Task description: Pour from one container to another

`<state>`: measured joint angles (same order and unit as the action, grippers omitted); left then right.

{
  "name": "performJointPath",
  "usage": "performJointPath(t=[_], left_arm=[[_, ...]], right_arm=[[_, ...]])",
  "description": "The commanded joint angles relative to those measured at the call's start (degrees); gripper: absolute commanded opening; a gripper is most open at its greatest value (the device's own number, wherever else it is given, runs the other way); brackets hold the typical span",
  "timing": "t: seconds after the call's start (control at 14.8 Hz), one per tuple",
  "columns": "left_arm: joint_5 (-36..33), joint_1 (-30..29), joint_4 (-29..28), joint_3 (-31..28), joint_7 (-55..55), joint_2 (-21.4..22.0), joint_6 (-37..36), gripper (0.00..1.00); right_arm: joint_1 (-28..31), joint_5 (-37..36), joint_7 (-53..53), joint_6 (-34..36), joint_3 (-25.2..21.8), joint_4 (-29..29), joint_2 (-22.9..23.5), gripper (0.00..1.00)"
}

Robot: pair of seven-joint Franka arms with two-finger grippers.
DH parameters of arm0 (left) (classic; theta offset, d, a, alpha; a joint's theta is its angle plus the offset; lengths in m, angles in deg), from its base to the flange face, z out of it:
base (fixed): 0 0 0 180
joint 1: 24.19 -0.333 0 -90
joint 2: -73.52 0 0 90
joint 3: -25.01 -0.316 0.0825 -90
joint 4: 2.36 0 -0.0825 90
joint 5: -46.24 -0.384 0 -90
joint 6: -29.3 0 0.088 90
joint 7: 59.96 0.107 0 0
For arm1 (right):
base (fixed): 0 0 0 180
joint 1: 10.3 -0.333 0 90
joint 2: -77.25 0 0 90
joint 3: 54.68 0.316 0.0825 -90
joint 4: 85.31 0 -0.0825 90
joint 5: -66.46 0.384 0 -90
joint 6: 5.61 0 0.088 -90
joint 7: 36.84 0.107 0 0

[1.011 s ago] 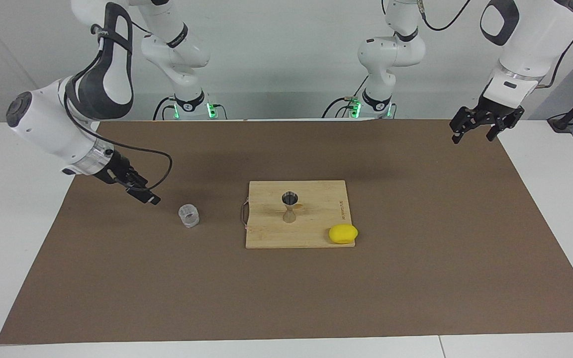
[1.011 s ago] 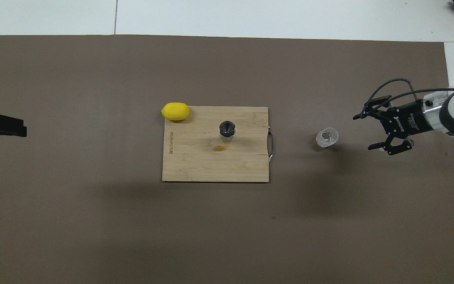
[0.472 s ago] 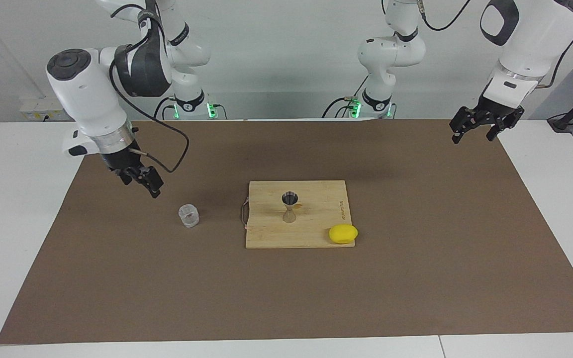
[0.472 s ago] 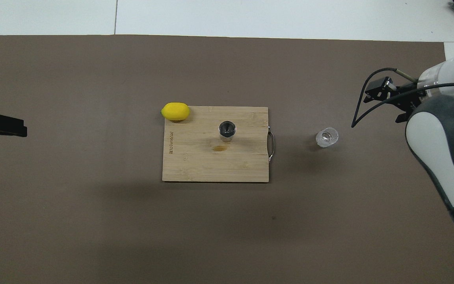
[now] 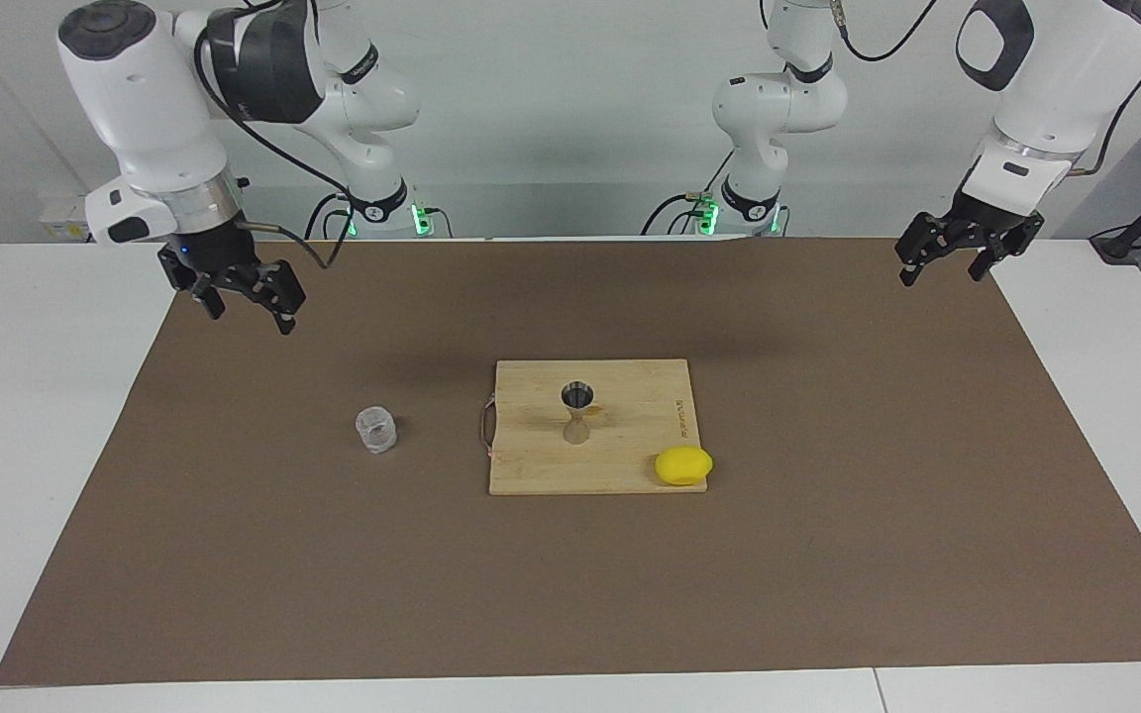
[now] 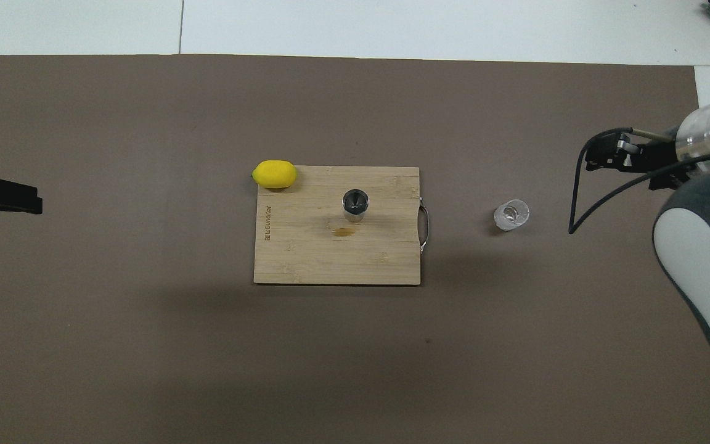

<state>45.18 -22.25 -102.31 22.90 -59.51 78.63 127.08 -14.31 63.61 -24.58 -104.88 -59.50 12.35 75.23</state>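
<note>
Both grippers up and empty, glass and jigger standing untouched.

The right gripper [image 5: 246, 297] hangs over the brown mat [image 5: 828, 555] at the right arm's end, fingers spread wide, holding nothing and well apart from the glass tumbler [image 5: 376, 430]. The tumbler stands upright on the mat beside the cutting board [image 5: 620, 465], toward the right arm's end. The jigger [image 5: 577, 411] stands upright on the board, a lemon [image 5: 683, 465] at the board's corner. The left gripper [image 5: 967, 253] waits over the mat's edge, open and empty.
</note>
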Motion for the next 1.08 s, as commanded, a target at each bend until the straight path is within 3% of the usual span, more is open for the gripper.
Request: performJointPath(t=[0.0,0.27,0.54,0.74,1.01], left_arm=[[-0.52,0.61,0.46,-0.26,-0.8,0.43,-1.01,1.0],[-0.52,0.61,0.46,-0.26,-0.8,0.43,-1.01,1.0],[-0.52,0.61,0.46,-0.26,-0.8,0.43,-0.66,1.0],[-0.52,0.26,0.46,-0.26,-0.8,0.34,0.04,1.0],[-0.43,0.17,0.72,-0.35,-0.89,0.17,0.92,1.0]], right_arm=[[1.63,-1.02,-7.32,3.2,0.69,0.78,-2.12,1.0],[1.11,-0.05,-3.66,11.45,1.22,-7.99,0.6,1.0],[1.11,0.3,-3.2,13.83,1.22,-7.39,-0.62,1.0],[1.9,4.42,-3.29,14.9,0.87,-7.57,-0.8,1.0],[1.28,1.98,-4.69,13.23,0.96,-7.31,-0.89,1.0]])
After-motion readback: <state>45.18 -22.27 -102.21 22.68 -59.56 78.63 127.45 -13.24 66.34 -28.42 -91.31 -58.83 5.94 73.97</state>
